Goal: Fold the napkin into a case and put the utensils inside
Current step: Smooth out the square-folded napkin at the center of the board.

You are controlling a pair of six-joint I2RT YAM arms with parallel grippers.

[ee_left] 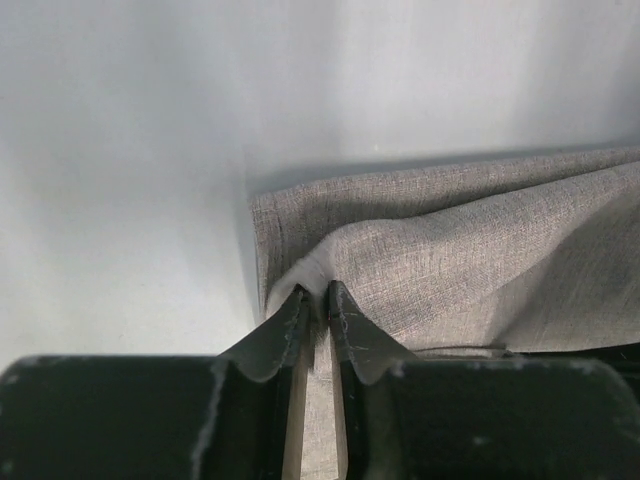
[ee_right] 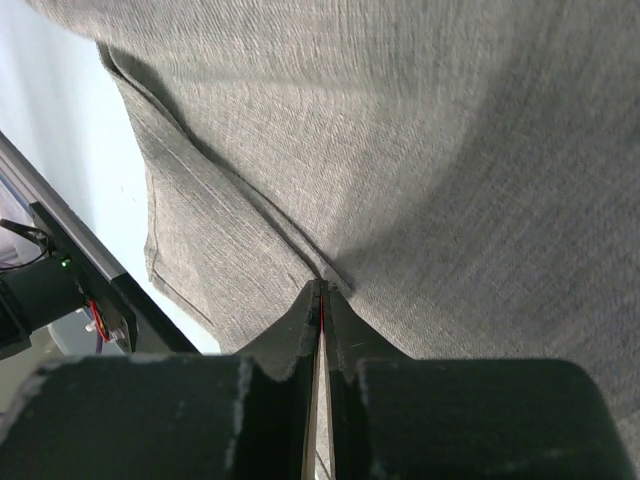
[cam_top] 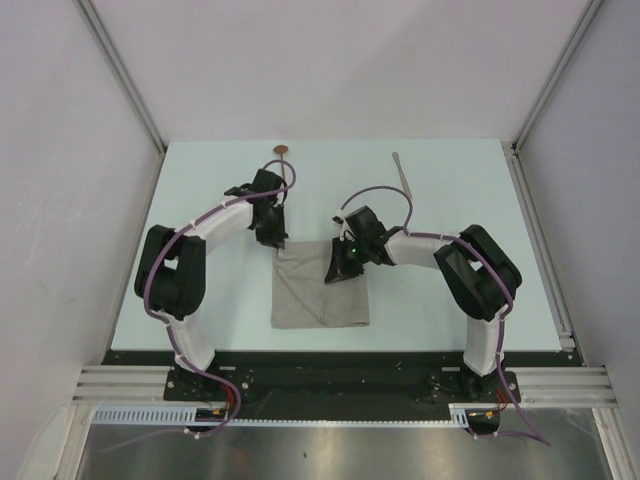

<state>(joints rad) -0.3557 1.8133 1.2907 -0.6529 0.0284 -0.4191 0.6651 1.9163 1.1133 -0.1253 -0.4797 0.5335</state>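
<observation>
**Two hands pinch napkin mid-fold as cutlery waits at far edge**

The grey-beige napkin [cam_top: 318,295] lies near the middle of the white worktop [cam_top: 200,200], between the two arms, and seems to rest in more than one layer. The left hand [ee_left: 318,303] is pressed together on a raised ridge of cloth at the napkin's far left corner. The right hand [ee_right: 320,292] pinches a crease nearer the middle, its fingers almost meeting through the fabric. The spoon [cam_top: 283,153] and the knife [cam_top: 402,172] lie apart from the cloth near the worktop's far edge, the spoon just beyond the left arm.

The fold looks unfinished, and both grips are shallow. A thin pinch on soft weave could slip free under tension and drop the edge short. Either hand may hold one layer where two are wanted, or two where one is wanted, which would close the pocket meant for the utensils. Uneven travel between the arms would skew the fold. A wide swing of the left arm could knock the nearby spoon.
</observation>
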